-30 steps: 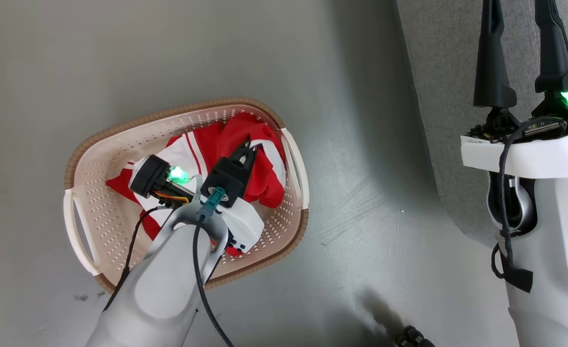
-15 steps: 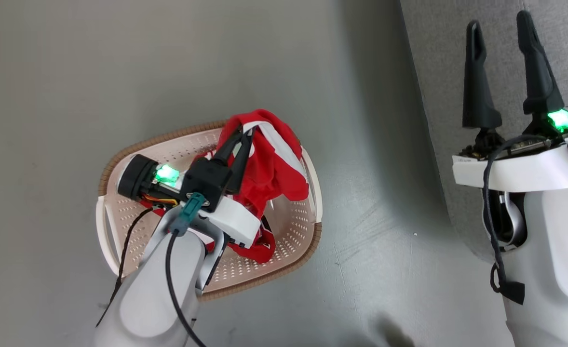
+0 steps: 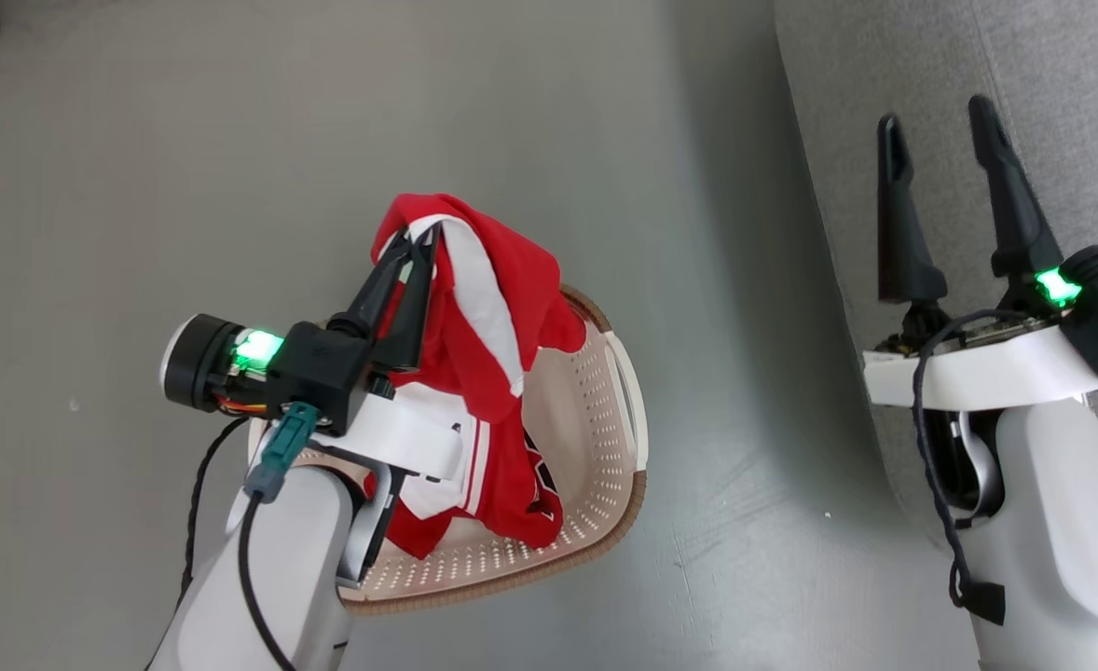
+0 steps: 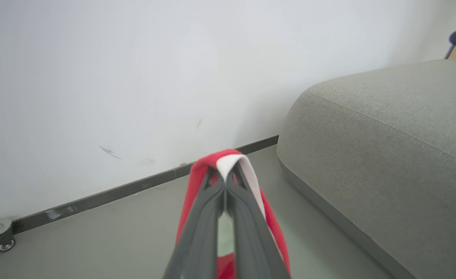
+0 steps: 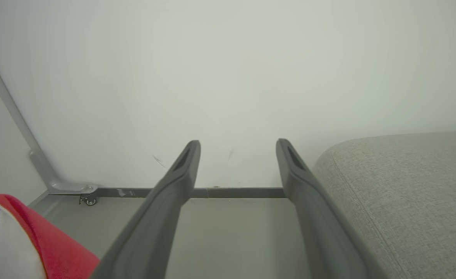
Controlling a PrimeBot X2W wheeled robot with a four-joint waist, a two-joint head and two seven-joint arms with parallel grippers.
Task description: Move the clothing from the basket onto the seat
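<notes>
Up from the basket (image 3: 625, 410) since a second ago, my left tool (image 3: 418, 244) is rising clamped on the clothing (image 3: 502, 289), its lower folds hanging inside, while my right tool (image 3: 933, 116) is waiting open near the seat (image 3: 1071, 56), so I am judging nothing delivered yet.

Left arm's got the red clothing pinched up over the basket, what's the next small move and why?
Probably raise the left end effector a little higher: it is shut on the clothing, whose lower folds hang over the basket and may not clear its rim on a swing toward the seat.
</notes>
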